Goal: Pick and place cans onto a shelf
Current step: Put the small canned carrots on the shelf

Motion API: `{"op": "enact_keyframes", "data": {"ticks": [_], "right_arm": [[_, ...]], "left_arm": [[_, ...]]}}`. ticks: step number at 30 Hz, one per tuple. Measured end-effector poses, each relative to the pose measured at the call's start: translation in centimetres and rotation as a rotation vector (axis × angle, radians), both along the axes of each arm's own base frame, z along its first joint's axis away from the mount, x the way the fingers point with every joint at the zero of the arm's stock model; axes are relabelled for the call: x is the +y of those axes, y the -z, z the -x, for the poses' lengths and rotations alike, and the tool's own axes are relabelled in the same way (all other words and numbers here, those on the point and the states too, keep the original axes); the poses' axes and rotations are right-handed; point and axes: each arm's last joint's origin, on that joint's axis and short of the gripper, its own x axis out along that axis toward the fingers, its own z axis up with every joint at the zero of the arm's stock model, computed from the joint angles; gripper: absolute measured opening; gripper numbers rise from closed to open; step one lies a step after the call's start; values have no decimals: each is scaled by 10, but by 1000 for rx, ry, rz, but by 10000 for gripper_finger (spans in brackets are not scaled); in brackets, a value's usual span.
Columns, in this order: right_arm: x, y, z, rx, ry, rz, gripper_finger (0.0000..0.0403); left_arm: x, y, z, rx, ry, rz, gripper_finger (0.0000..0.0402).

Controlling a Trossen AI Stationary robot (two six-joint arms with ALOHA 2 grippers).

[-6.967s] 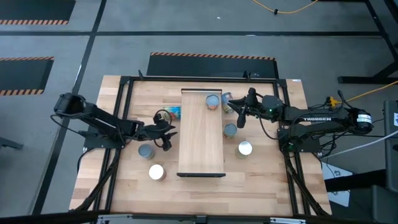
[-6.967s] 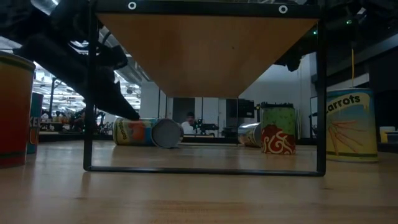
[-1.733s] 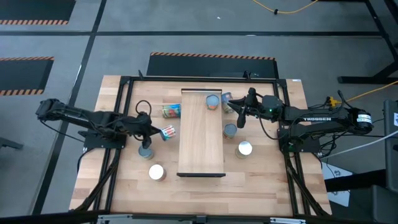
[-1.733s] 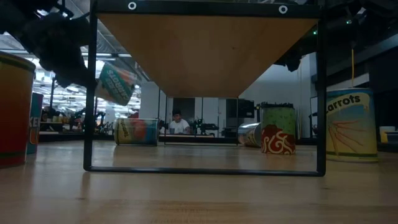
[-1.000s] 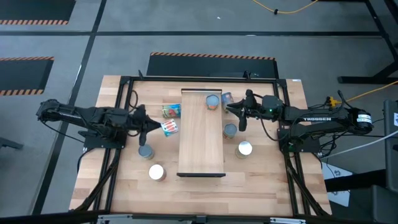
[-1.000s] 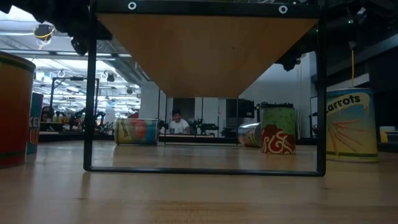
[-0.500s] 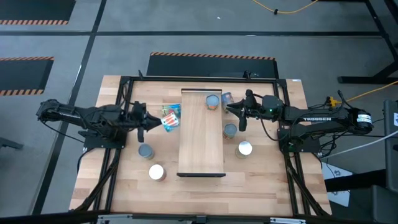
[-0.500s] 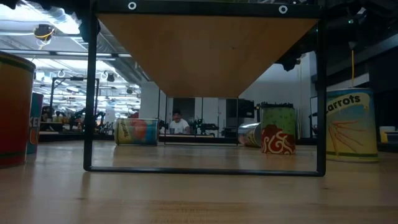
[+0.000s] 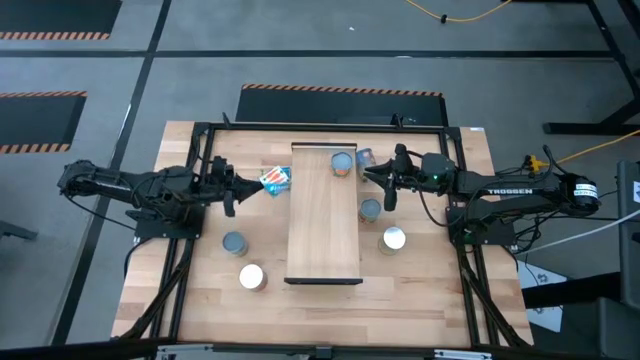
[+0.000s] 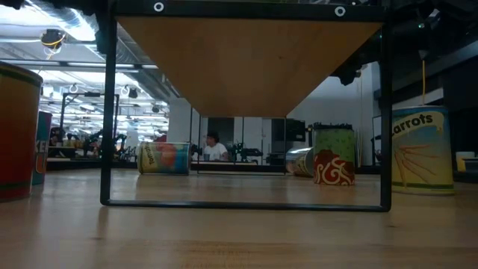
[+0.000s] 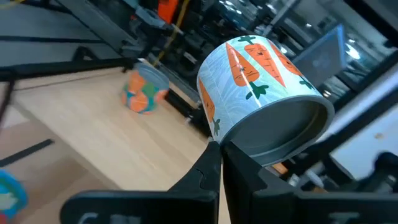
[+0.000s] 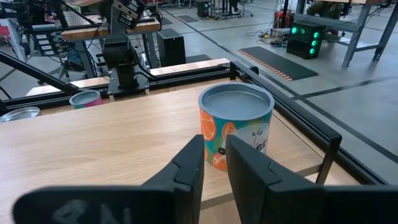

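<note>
My left gripper (image 9: 256,185) is left of the shelf (image 9: 323,225) and shut on a pale blue can with carrot pictures (image 9: 277,178), held in the air over a can that lies on its side (image 10: 166,158). My right gripper (image 9: 376,178) is at the shelf's right edge near its far end, empty, its fingers (image 12: 193,155) close together. Just ahead of it an orange-labelled can (image 12: 236,127) stands upright on the shelf (image 12: 124,143). Two cans (image 9: 234,243) (image 9: 251,277) stand on the table left of the shelf. Three cans (image 9: 366,158) (image 9: 370,209) (image 9: 393,239) are on its right. My left gripper pinches the rim of the carrot can's grey end (image 11: 216,138) between its two fingers. The fingers come level from the table's left side. The can is lifted clear of the table and tilted, its grey end (image 11: 280,127) toward the wrist camera.
The shelf stands raised on a dark frame (image 10: 108,112), with room under it. A black frame (image 9: 200,150) runs round the tabletop. Bare wood lies near the table's front edge (image 9: 330,320). In the low view a person sits far off in the room beyond (image 10: 215,149).
My left gripper has carried the carrot can toward the table's far edge and upward, out of the top of the low view. The can now hangs over the lying can.
</note>
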Motion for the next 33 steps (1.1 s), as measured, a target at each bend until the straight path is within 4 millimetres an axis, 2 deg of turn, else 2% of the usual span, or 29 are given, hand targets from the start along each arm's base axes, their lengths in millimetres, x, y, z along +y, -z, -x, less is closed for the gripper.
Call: {"op": "enact_keyframes", "data": {"ticks": [6, 13, 20, 26, 33], "right_arm": [[0, 0, 0, 1, 0, 1, 72], [0, 0, 0, 1, 0, 1, 72], [0, 0, 0, 1, 0, 1, 72], [0, 0, 0, 2, 0, 1, 72], [0, 0, 0, 2, 0, 2, 72]], "left_arm": [[6, -20, -8, 18, -26, -5, 0], [19, -59, -25, 229, -78, 2, 0], [38, -99, -49, 405, -69, 100, 0], [60, -111, -79, 582, -42, 230, 0], [95, -103, -116, 744, 13, 391, 0]]}}
